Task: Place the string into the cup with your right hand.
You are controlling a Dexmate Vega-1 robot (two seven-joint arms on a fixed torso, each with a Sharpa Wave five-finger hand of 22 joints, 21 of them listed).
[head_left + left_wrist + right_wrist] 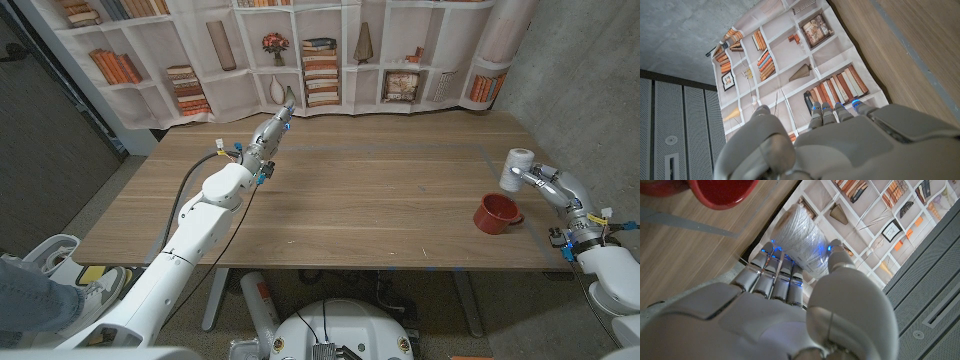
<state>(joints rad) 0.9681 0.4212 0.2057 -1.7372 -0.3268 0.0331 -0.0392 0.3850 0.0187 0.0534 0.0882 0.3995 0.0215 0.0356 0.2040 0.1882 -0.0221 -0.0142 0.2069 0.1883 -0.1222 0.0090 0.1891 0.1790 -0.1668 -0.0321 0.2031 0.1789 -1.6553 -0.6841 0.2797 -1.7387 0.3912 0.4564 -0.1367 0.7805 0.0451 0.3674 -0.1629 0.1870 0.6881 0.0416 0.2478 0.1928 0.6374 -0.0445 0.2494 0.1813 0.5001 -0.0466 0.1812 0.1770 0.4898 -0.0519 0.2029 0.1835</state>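
Note:
A white spool of string [517, 170] is held in the air by my right hand [545, 180] near the table's right edge, just above and behind the red cup [495, 213]. In the right wrist view the spool [802, 237] sits between the thumb and the fingers [780, 275], and the red cup's rim [722, 192] is close by on the wood. The cup stands upright with its handle toward the right. My left hand [272, 135] is raised over the far middle of the table, fingers stretched out and holding nothing; in the left wrist view the hand [830, 135] points at the backdrop.
A printed bookshelf backdrop [300, 60] hangs behind the table's far edge. The wooden table [370, 200] is bare between the two hands. A concrete wall [580, 80] stands to the right.

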